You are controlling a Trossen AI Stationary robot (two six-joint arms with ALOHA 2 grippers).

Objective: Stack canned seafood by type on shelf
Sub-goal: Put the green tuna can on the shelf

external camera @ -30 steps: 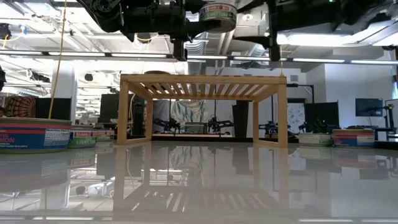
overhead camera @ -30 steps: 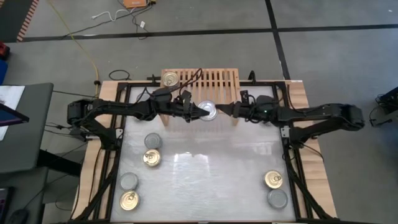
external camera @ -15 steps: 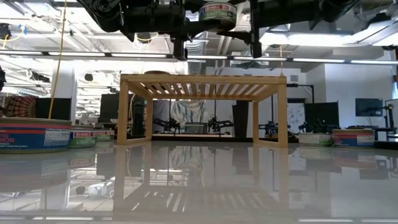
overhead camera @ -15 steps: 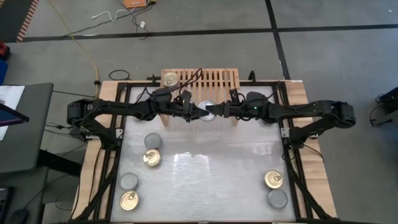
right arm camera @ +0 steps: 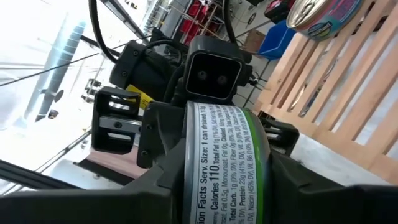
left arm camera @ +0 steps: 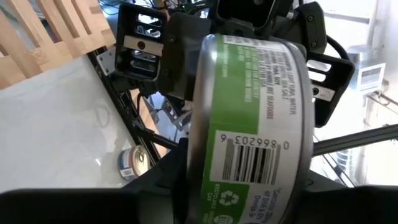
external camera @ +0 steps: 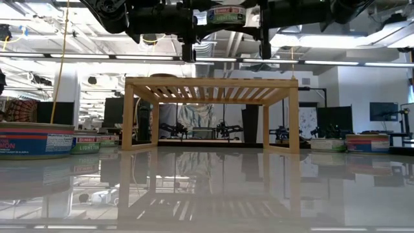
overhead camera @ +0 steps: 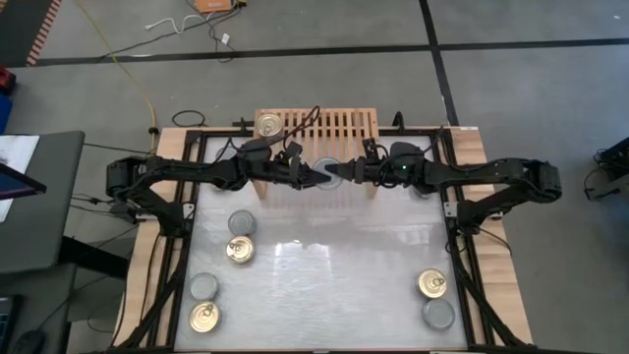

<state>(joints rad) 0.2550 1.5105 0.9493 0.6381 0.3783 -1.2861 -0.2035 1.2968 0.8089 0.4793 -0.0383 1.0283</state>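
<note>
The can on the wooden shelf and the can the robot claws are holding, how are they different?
The can on the shelf shows a gold pull-ring top; the held can shows a silver-grey one. The shelf can rests on the slats of the shelf; the held can hangs in the air between the left claw and the right claw. The held can has a green label; the shelf can's looks blue and pink. Both are small round tins.

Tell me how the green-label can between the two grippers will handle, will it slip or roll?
The can looks rigid metal, so it probably won't crush. Its smooth label and rim could slip between narrow fingers. Round and flat, it would likely roll if dropped on edge, but sit stable on the slatted shelf.
</note>
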